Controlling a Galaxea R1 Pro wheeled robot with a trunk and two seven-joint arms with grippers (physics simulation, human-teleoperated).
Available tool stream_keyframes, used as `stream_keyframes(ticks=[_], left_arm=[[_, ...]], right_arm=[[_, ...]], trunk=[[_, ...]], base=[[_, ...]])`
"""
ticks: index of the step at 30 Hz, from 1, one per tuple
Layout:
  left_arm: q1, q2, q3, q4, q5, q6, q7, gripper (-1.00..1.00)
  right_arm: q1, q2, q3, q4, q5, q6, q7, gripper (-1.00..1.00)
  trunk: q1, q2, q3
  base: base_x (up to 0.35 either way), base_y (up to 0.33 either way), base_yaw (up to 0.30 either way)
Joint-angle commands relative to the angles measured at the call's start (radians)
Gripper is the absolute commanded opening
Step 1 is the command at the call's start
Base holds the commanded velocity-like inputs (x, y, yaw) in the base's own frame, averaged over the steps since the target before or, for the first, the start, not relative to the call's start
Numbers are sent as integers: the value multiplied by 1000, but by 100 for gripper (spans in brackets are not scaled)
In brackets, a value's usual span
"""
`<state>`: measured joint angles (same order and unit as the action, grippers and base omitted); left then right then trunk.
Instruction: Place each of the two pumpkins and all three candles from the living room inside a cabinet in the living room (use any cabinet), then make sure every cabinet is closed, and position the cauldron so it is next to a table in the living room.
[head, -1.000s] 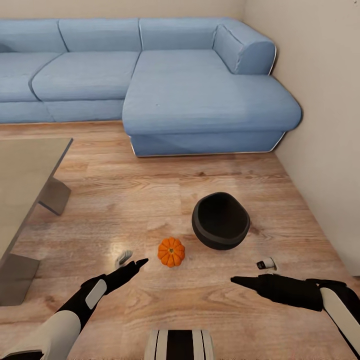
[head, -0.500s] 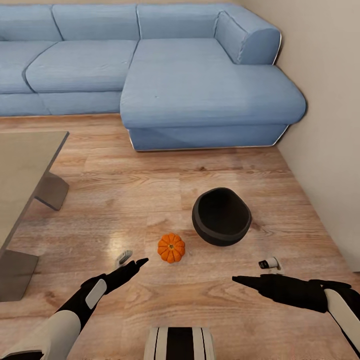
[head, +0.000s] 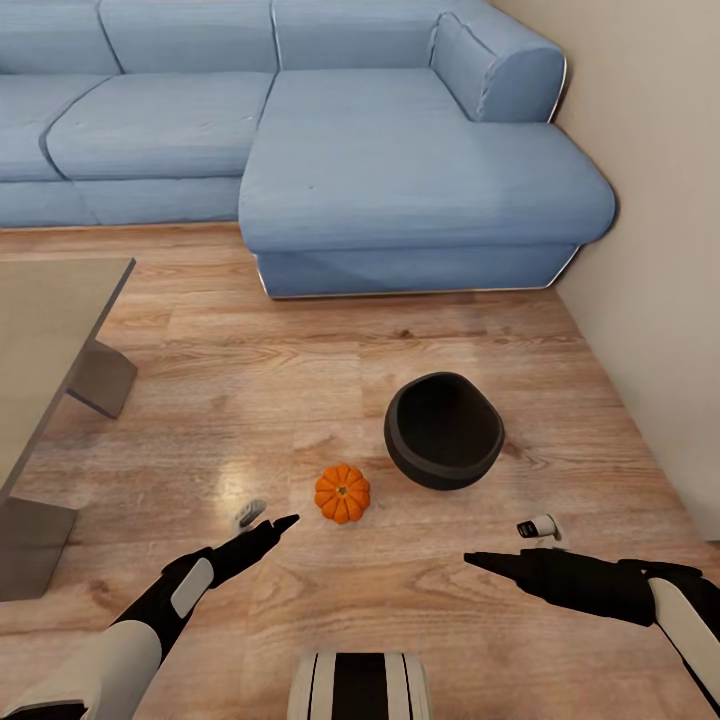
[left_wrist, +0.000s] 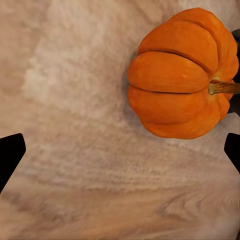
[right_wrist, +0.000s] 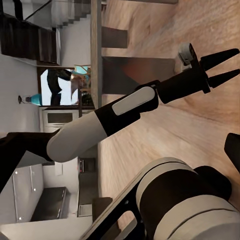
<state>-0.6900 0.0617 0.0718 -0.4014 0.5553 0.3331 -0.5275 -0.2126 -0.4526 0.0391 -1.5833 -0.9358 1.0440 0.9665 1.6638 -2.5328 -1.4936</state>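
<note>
One ribbed orange pumpkin (head: 342, 493) sits beside the black cauldron (head: 443, 431).

Pretty clearly a home living room: a big blue corner sofa (head: 330, 140) is set against pale walls, with wood plank floor (head: 300, 400) and a grey-beige-topped coffee table (head: 45, 330) alongside.

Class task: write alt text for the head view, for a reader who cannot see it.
A small orange pumpkin sits on a light wood plank floor beside a round black cauldron, just beyond the robot's two outstretched black grippers, left and right. A blue corner sofa lies behind, and a grey-beige-topped coffee table at the left edge.
</note>
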Motion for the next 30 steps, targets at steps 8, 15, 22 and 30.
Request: stream_keyframes(ticks=[8, 15, 22, 30], left_arm=[[0, 0, 4, 1, 6, 9, -3, 100], [0, 0, 4, 1, 6, 9, -3, 100], [0, 0, 4, 2, 6, 10, -2, 100], [0, 0, 4, 3, 5, 9, -2, 100]], right_arm=[[-1, 0, 1, 0, 0, 3, 3, 100], [-1, 0, 1, 0, 0, 3, 3, 100], [-1, 1, 1, 0, 0, 3, 3, 100], [-1, 1, 1, 0, 0, 3, 3, 100]], trunk=[[0, 0, -1], [0, 0, -1], [0, 0, -1], [0, 0, -1]], base=[[72, -46, 0], [23, -37, 0], [34, -61, 0], [96, -89, 0]])
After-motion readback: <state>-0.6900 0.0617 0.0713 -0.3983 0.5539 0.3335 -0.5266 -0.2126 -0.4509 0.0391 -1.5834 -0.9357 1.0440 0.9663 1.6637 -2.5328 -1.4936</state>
